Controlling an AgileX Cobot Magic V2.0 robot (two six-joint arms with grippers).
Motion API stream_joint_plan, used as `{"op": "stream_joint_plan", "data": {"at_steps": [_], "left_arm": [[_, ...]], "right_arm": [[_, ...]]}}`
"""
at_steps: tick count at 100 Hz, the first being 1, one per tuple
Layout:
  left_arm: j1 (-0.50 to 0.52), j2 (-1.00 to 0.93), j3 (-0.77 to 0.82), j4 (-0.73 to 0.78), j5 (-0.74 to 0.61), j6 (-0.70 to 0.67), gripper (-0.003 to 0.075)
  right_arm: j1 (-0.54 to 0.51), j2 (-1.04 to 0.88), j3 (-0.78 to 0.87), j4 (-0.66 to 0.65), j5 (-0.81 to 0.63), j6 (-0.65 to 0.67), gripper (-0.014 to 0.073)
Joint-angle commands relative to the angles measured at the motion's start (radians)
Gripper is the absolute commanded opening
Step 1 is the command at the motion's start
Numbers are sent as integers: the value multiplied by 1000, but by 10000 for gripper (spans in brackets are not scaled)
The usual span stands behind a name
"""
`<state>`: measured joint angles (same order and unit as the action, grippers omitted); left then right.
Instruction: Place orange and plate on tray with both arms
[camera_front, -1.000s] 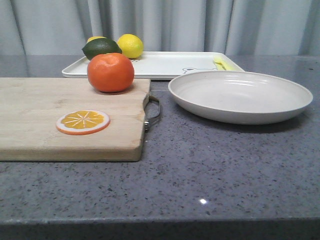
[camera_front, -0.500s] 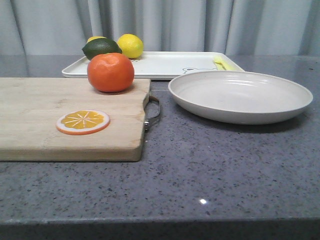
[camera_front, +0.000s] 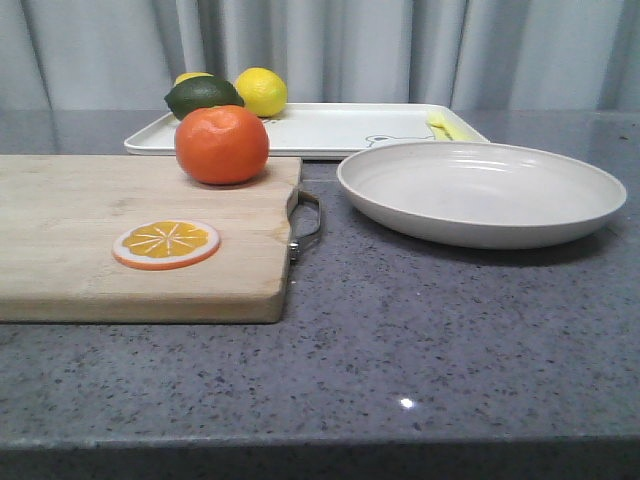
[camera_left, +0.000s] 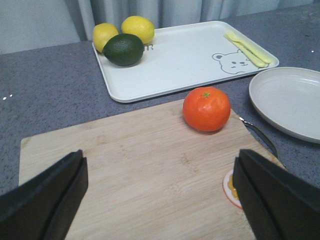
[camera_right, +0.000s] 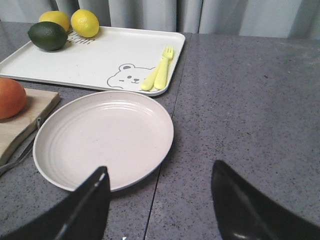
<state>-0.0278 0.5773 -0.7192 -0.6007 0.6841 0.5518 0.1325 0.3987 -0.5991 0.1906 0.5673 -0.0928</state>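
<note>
Nothing has moved in the last second: orange (camera_front: 221, 144) on the board (camera_front: 80, 230), plate (camera_front: 481, 191) beside the tray (camera_front: 330, 130), left gripper (camera_left: 159, 195) (camera_right: 160, 205) spread wide, right one partly open, both holding nothing — task unstarted.

Partly hidden and cropped items on a kitchen counter

The second lemon (camera_front: 190, 77) sits mostly behind the lime (camera_front: 203, 96); the right wrist view crops the orange (camera_right: 10, 98); the left gripper (camera_left: 160, 200) finger covers part of the orange slice (camera_left: 230, 186).
</note>
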Motion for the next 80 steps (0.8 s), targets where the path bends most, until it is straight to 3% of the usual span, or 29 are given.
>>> {"op": "stream_joint_plan", "data": {"at_steps": [1,33,47,64,80], "left_arm": [[2,90,-79,-108,-66,111,564],[-44,415,-246,-385,-58,478,564],[-155,546,-299,-382,-95,486,564],[-291,675,-344,-364,-235,497,564],[-350,781,-395,-351,-264,497,564]], "right_arm": [[-3,17,-34,7,-87,-4,456],[-3,17,-34,7,-87,-4,456],[-3,17,-34,7,-87,-4,456],[-3,17,-34,7,-87,-4,456],[-3,17,-34,7,-87,-4,456]]}}
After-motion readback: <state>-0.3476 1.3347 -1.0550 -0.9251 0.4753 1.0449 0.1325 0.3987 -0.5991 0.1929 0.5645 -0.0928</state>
